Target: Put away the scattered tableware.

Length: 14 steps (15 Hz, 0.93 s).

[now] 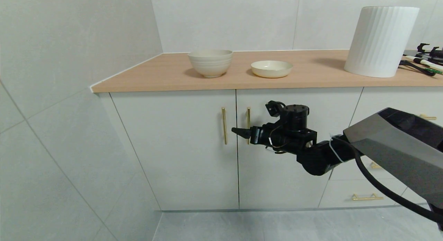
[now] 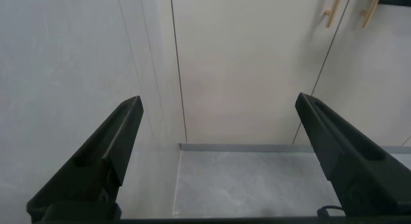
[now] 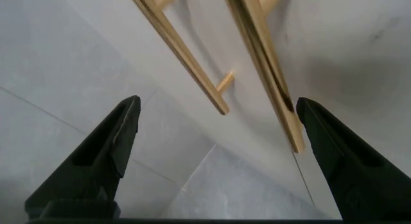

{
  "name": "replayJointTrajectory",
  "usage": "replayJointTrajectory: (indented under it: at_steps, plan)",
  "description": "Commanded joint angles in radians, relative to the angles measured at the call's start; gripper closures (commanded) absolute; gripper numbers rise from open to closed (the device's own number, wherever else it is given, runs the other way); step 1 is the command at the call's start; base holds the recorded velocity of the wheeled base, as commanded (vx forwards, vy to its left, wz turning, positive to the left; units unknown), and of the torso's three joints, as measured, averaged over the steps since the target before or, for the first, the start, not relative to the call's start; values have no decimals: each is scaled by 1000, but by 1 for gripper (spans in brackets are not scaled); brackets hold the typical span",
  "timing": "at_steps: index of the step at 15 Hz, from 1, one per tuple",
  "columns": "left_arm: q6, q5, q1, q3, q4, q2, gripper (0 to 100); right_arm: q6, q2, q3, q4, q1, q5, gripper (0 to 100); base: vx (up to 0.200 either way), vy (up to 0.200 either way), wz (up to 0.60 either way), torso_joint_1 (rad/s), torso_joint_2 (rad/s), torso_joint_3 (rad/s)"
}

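The right gripper (image 1: 241,132), spread wide and empty, is hovering at the cabinet door handles (image 1: 248,114), probably to open storage for the bowl (image 1: 210,63) and dish (image 1: 271,68) sitting on the countertop (image 1: 155,75) above.

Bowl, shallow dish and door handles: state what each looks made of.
Bowl: likely glazed ceramic, cream, faint ribbing, soft sheen. Shallow dish: likely the same, smooth glossy cream. Door handles: brass-coloured metal by the look, slim bars.
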Motion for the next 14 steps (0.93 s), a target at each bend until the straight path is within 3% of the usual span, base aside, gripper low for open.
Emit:
replayJointTrajectory:
  at_steps: [1, 8, 14]
  plan:
    - [-1, 0, 0, 0, 0, 0, 0, 6, 39, -39, -10, 1, -23, 0, 0, 0, 0, 0, 0, 0]
    - [-1, 0, 0, 0, 0, 0, 0, 87, 46, -43, -42, 27, -26, 0, 0, 0, 0, 0, 0, 0]
    - [-1, 0, 0, 0, 0, 0, 0, 91, -6, 38, -56, 41, -15, 0, 0, 0, 0, 0, 0, 0]
